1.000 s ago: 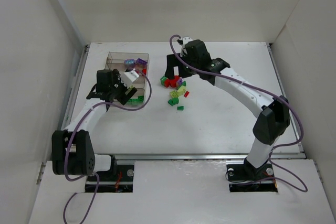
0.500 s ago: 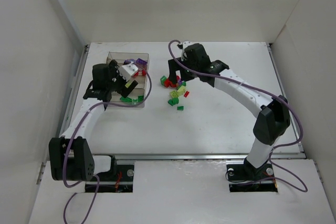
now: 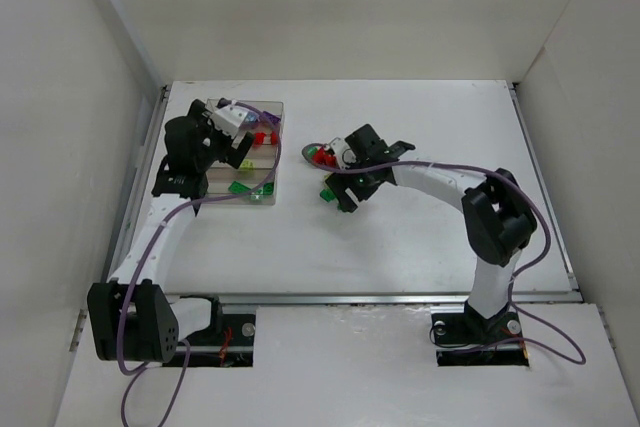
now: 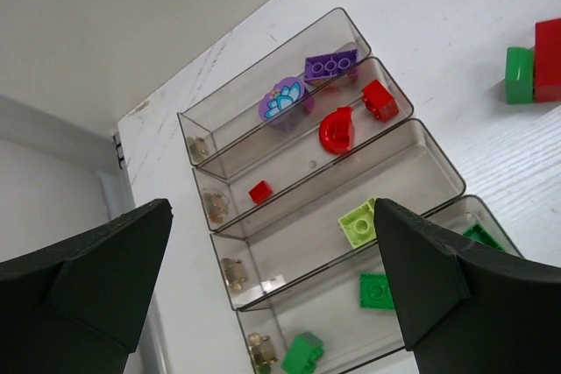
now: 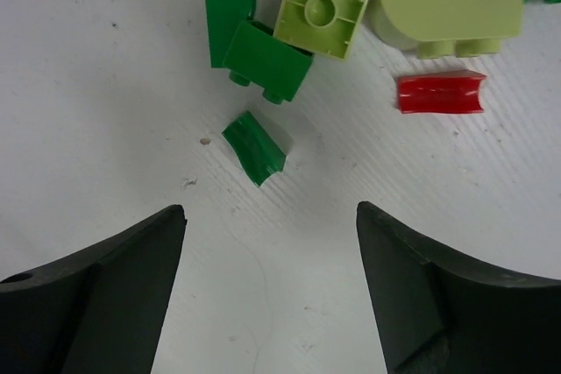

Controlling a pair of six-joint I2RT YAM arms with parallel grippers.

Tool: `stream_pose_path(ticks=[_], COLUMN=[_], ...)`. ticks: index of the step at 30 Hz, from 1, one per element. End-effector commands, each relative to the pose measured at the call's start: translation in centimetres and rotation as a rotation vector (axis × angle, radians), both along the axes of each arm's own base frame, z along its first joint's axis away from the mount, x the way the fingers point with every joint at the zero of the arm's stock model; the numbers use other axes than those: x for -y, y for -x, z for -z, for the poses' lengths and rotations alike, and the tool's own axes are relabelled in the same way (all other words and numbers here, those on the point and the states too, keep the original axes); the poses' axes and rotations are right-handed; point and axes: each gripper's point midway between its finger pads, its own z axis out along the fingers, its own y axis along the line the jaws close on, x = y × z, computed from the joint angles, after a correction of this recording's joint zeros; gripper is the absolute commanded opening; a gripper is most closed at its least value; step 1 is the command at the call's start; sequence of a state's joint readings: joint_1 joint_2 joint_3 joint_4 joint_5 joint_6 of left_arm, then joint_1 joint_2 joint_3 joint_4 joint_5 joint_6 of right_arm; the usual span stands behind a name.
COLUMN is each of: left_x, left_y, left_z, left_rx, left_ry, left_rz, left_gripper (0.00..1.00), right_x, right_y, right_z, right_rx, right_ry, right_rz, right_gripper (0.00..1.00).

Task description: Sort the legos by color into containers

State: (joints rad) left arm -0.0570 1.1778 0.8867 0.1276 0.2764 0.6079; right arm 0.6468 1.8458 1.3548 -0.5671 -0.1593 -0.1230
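Currently both open, empty: left gripper above clear thin-walled tray; curved glossy green brick just ahead of right gripper, on ribbed white table.

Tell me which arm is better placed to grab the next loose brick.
Right. The right gripper hangs open above a dark green brick on the table; the left gripper is over the tray, away from it.
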Motion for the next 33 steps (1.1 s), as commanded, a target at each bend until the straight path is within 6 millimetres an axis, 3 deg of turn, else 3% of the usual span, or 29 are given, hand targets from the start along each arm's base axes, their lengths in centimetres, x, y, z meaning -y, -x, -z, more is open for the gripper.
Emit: stream_pose_path(ticks=[1, 6, 10, 14, 17, 20, 21, 24, 26, 27, 28, 29, 31, 32, 33], left_x=[0.2, -0.5, -1.3, -1.3, -1.0, -1.0, -1.0, -0.7, 0.1, 1.3, 1.9, 3.4, 4.3, 5.5, 6.5], left_y=[0.0, -0.3, -0.6, -0.6, -0.5, -0.3, -0.3, 0.1, 0.5, 1.3, 1.6, 2.2, 3.0, 3.3, 3.7], left_z=[-1.8, -1.7, -2.1, -1.9, -1.8, -1.6, -1.7, -1.1, -0.8, 0.4, -0.2, 0.1, -0.6, -0.4, -0.5], left_rx=[0.047, 0.065, 0.096, 0.097, 0.088, 0.084, 0.086, 0.074, 0.054, 0.004, 0.022, 0.011, 0.027, 0.031, 0.039], left_ry=[0.1, 0.1, 0.092, 0.092, 0.128, 0.138, 0.13, 0.092, 0.054, 0.043, -0.004, 0.001, 0.017, 0.015, 0.012], left_rz=[-0.029, -0.072, -0.116, -0.118, -0.117, -0.119, -0.117, -0.081, -0.016, 0.071, 0.134, 0.217, 0.27, 0.319, 0.369], left_gripper=[1.0, 1.0, 1.0, 1.0, 1.0, 1.0, 1.0, 1.0, 0.98, 0.95, 0.92, 0.92, 0.92, 0.99, 0.99], right_x=[-1.1, -1.5, -1.9, -2.4, -2.5, -2.8, -2.7, -3.3, -3.7, -3.9, -4.5, -5.0, -6.3, -7.2, -7.9], right_y=[0.0, 0.9, -0.2, -1.5, -1.0, -0.4, 0.0, 0.2, 0.5, 0.8, 1.1, 1.2, 1.6, 1.2, 1.1], right_z=[1.4, 3.6, 3.2, 2.9, 4.0, 4.4, 4.7, 3.0, 0.9, 0.1, -1.2, -3.9, -7.3, -10.1, -12.5], right_rx=[-0.001, -0.058, 0.025, 0.067, 0.046, 0.031, 0.017, 0.03, 0.046, 0.041, 0.042, 0.066, 0.079, 0.116, 0.14], right_ry=[-0.009, 0.009, 0.001, -0.002, 0.044, 0.054, 0.052, 0.003, -0.04, -0.06, -0.102, -0.149, -0.241, -0.298, -0.358], right_rz=[-0.145, -0.193, -0.183, -0.162, -0.193, -0.206, -0.212, -0.217, -0.221, -0.222, -0.242, -0.242, -0.269, -0.278, -0.263], right_gripper=[0.83, 0.77, 0.7, 0.55, 0.45, 0.29, 0.18, 0.02, 0.0, 0.0, 0.0, 0.0, 0.0, 0.0, 0.0])
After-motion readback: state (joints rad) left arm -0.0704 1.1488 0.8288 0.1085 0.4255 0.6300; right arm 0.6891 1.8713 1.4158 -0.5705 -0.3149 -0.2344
